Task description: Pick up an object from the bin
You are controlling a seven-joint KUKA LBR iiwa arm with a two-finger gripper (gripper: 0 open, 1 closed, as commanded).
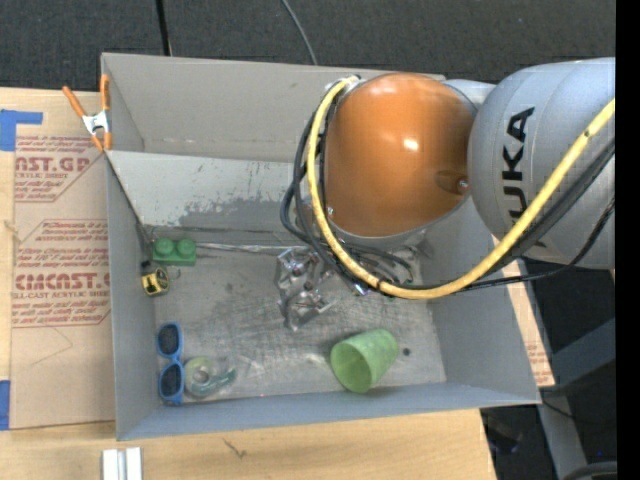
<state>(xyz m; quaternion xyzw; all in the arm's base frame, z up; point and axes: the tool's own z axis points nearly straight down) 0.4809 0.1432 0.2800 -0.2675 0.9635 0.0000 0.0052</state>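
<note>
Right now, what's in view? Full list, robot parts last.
block: 1, green, bin floor by the left wall
small thing: 1, yellow and black, just below the block; kind unclear
sunglasses: 1, blue, near left corner
pale thing: 1, teal and clear, right beside the sunglasses; kind unclear
cup: 1, green, on its side, near wall, right of middle
bin: 1, grey metal, holds all of the above
end effector: 1, metal, over bare floor mid-bin, between block and cup
arm: 1, grey, with orange cover and yellow cable, reaching in from the right
</note>
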